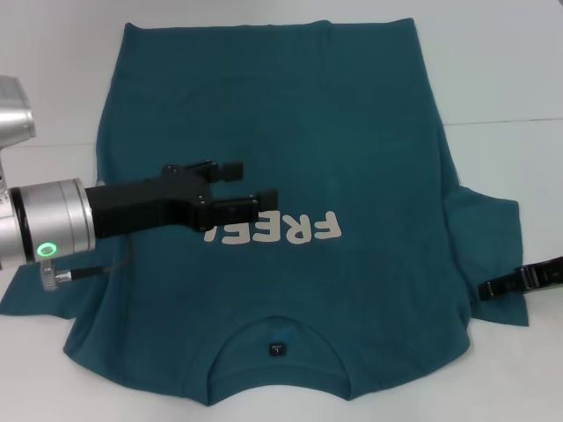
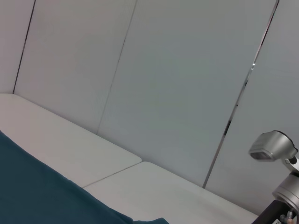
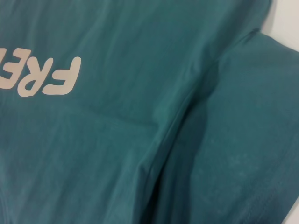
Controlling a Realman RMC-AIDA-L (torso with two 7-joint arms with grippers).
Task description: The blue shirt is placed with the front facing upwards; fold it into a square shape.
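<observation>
Two grippers frame the blue shirt, lying flat on the white table. Left gripper hovers over the chest, fingers apart, holding nothing. Right gripper: cannot tell. Folding seems barely begun; next needs a sleeve grasp.

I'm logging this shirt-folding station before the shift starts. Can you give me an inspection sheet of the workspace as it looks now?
Surface: white table, with a seam line running across it.
Job's things: blue shirt lies flat, front up, collar toward the robot, white lettering partly covered by the left gripper; the sleeve on the robot's right is spread out; no fold seen yet.
Clutter: nothing seen.
Grippers: left gripper is over the chest of the shirt, fingers apart; right gripper is at the edge of the right sleeve, open or shut cannot be told.
Cables: thin cable by the left wrist.
Surroundings: pale panelled wall behind the table.
</observation>
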